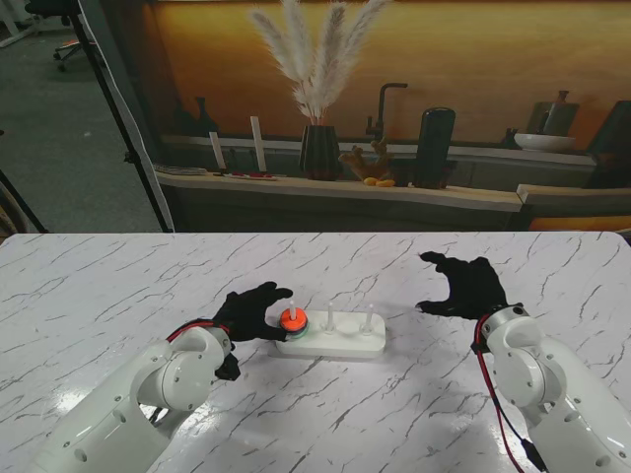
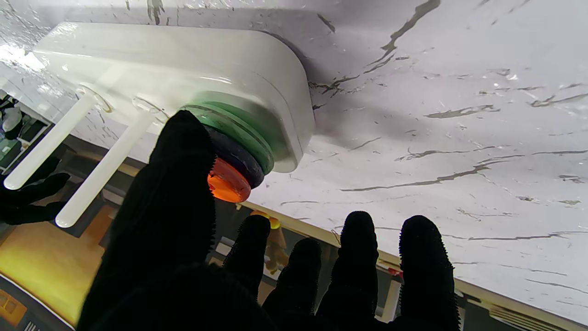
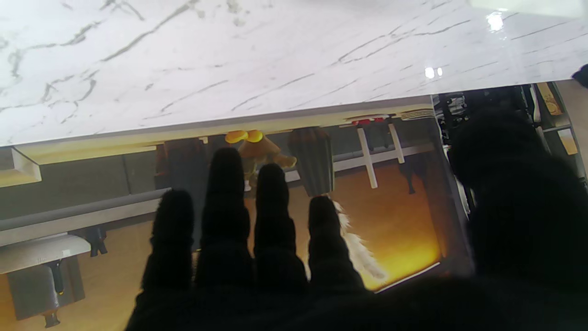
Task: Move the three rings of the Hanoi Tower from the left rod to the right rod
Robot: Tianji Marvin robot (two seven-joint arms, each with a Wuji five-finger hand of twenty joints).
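Bright, even light over the marble tabletop [image 1: 315,414] in the stand view, with soft short shadows under both arms. Sharp glare spots at 1 o'clock in the right wrist view and at 10 o'clock in the left. Black fingers [image 3: 271,216] underexposed, blurred near the lens, without detail.

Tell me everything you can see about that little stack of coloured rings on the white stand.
The stack of rings sits on the left rod of a glossy white base, three discs shrinking upward: green at the bottom, a dark one in the middle, orange on top. They look like smooth plastic and lie flat, nested together. The left hand, in a black glove, reaches around them, its thumb beside the orange ring.
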